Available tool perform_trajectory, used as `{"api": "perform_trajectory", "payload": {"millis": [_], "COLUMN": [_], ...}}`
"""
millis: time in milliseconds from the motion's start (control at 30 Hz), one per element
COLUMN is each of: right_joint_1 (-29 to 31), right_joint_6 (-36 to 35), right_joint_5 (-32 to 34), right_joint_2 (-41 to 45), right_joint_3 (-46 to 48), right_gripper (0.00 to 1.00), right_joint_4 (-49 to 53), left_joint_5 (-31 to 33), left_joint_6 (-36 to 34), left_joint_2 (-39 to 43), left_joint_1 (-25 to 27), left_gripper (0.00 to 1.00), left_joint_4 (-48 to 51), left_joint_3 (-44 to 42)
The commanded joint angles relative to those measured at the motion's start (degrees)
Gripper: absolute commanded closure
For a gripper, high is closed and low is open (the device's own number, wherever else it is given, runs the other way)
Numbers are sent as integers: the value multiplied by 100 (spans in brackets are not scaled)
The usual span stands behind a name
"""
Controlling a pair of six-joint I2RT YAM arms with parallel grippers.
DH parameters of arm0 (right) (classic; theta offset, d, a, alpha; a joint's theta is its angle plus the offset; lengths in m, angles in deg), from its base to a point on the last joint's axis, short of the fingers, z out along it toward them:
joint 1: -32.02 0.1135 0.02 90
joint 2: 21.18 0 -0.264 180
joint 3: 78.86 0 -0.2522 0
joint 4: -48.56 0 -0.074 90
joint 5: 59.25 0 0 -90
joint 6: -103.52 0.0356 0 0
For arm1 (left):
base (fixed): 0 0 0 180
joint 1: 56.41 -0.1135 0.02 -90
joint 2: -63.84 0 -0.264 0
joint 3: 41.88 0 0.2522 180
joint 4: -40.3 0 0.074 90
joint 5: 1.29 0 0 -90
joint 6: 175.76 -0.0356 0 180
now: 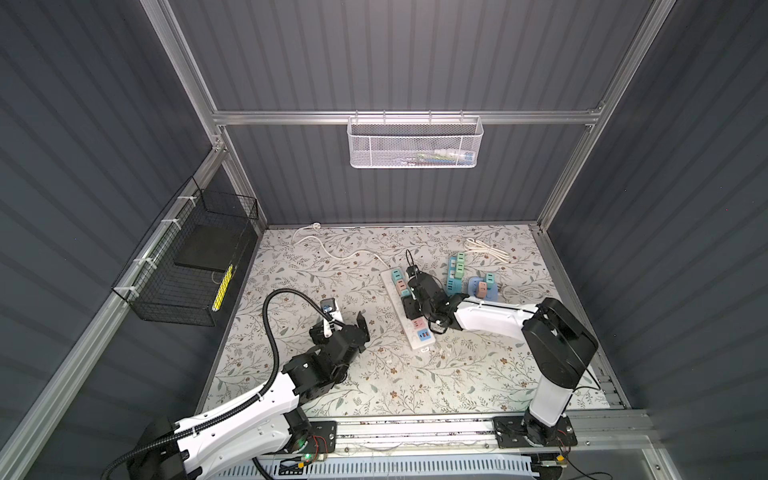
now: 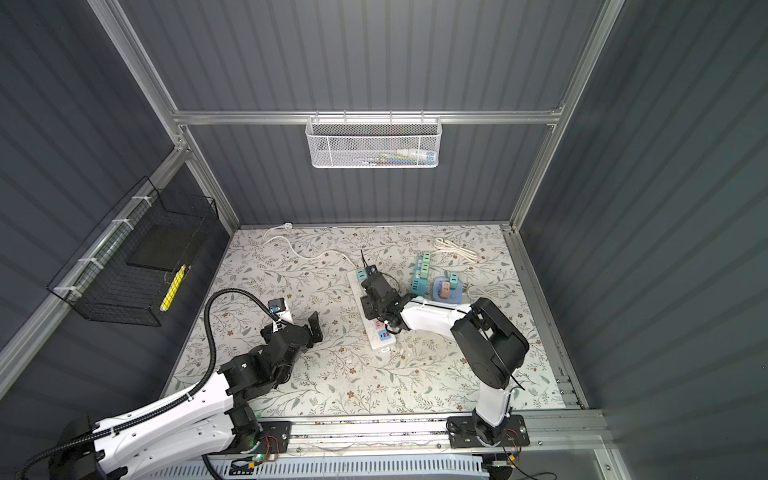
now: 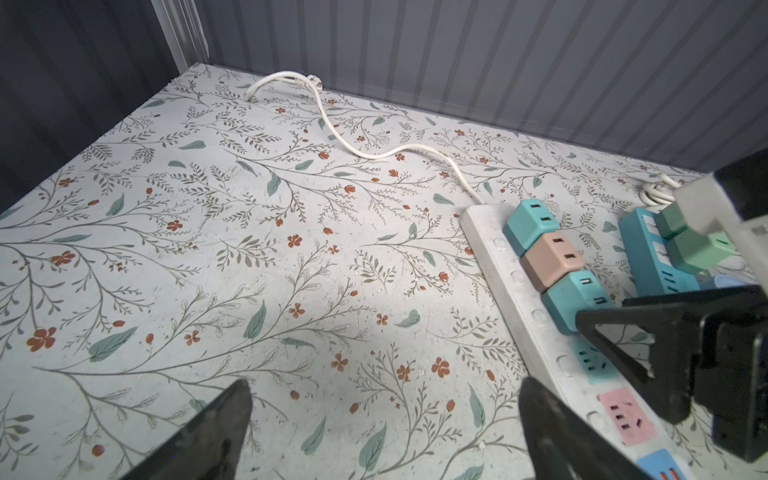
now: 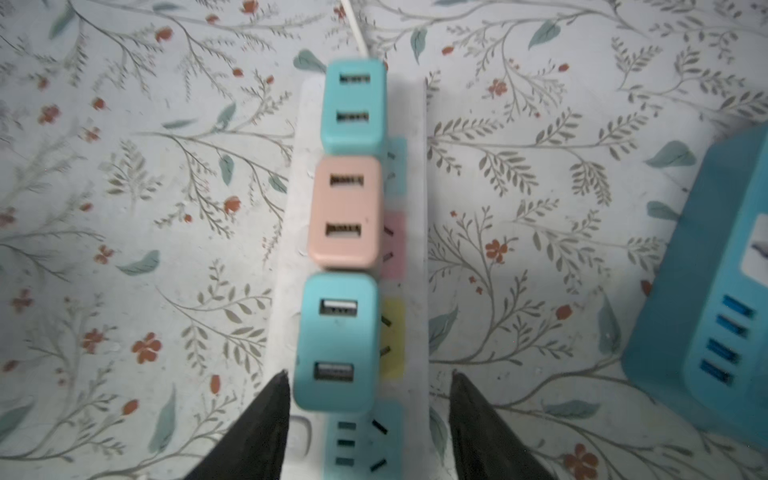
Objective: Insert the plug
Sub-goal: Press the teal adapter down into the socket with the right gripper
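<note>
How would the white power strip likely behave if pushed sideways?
The white power strip looks rigid and long, so it would probably slide or pivot as one piece. Its cord lies slack, likely adding little drag. Three adapter cubes stand plugged in, but the flat base should resist tipping.

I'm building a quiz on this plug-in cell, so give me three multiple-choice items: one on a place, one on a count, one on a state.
1. The right gripper is over:
A) the white strip
B) the blue strip
C) bare mat

2. Adapters plugged into the white strip:
A) two
B) three
C) five

3. The left gripper is:
A) shut on an adapter
B) shut on a cord
C) open, empty

Answers:
1 A: in the right wrist view its jaws straddle the strip.
2 B: teal, pink and teal stand in a row.
3 C: only mat shows between its spread jaws.
</note>
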Motion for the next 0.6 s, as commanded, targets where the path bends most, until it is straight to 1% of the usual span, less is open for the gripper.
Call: {"api": "perform_trajectory", "payload": {"millis": [0, 67, 167, 333, 567], "right_joint_1": [-123, -233, -356, -450, -522], "right_joint_6": [-159, -158, -217, -272, -108], "right_joint_5": [-617, -785, -766, -706, -586], "right_joint_2": [287, 329, 224, -55, -205], "right_joint_3": [-363, -430, -646, -779, -424], "right_gripper": [35, 34, 34, 34, 34], "right_joint_4": [483, 547, 746, 892, 755], "left_joint_5": [194, 142, 97, 97, 113], "left_joint_6": [-220, -279, -375, -344, -215], "left_joint_2": [-47, -84, -180, -330, -235], "left_joint_1": [-33, -39, -37, -39, -38], "left_gripper": [0, 0, 0, 0, 0], "left_joint_4": [77, 5, -77, -70, 5], "left_joint_3": [295, 323, 384, 480, 377]}}
